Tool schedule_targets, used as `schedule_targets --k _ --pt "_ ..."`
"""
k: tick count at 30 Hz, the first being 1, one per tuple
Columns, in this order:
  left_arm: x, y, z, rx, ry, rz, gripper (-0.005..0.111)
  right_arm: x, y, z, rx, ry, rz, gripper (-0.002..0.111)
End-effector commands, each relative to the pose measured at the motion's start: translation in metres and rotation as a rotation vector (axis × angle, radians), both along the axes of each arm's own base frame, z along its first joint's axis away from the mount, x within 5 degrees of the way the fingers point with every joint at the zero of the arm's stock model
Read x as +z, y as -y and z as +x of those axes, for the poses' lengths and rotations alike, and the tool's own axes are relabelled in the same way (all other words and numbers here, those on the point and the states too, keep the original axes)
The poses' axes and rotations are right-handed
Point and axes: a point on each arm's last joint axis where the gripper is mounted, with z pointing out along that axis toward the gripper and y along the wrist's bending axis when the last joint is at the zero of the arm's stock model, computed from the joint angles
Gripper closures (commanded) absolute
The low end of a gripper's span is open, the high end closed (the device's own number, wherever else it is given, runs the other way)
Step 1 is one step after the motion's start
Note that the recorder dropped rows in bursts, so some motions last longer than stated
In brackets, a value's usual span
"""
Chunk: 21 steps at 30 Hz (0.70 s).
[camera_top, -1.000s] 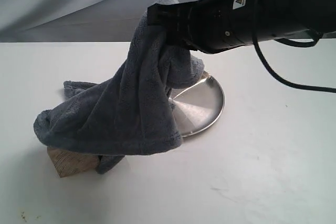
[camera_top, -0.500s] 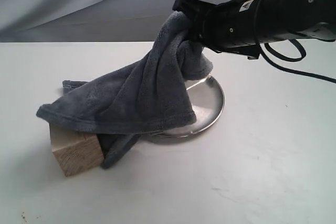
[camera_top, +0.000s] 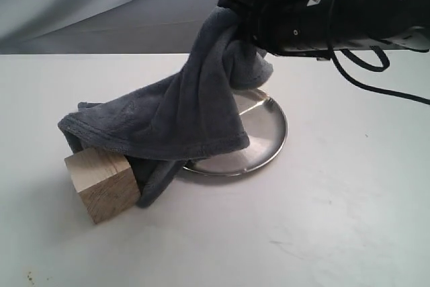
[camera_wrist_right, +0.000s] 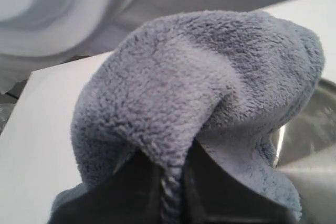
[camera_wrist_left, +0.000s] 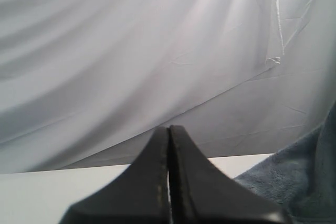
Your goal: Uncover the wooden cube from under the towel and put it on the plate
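Towel pulled further off wooden cube; long axis rises toward pincer.

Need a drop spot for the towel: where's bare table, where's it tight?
Bare table right of the plate and on the camera side of cube and plate. Tight: the towel hangs across the gap between cube and plate, covering the plate's left half.
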Motion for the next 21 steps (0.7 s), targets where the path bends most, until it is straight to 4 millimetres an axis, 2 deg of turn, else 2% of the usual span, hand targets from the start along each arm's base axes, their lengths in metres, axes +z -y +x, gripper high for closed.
schedule_targets --k 1,4,8,12,15,18,21 --pt "0.0 0.0 0.0 -0.001 0.007 -0.006 0.107 0.036 -0.026 -0.024 0.091 0.284 -0.011 0.108" --pt "0.0 0.0 0.0 -0.001 0.007 -0.006 0.107 0.048 -0.055 -0.045 0.185 0.476 -0.043 0.108" --pt "0.0 0.0 0.0 -0.001 0.007 -0.006 0.107 0.052 -0.088 -0.078 0.383 0.638 -0.136 0.108" --pt "0.0 0.0 0.0 -0.001 0.007 -0.006 0.107 0.065 -0.108 -0.102 0.45 0.821 -0.087 0.108" --pt "0.0 0.0 0.0 -0.001 0.007 -0.006 0.107 0.076 -0.123 -0.126 0.525 0.949 0.016 0.108" --pt "0.0 0.0 0.0 -0.001 0.007 -0.006 0.107 0.067 -0.13 -0.128 0.574 0.918 0.021 0.108" --pt "0.0 0.0 0.0 -0.001 0.007 -0.006 0.107 0.044 -0.145 -0.129 0.686 0.876 0.008 0.108"
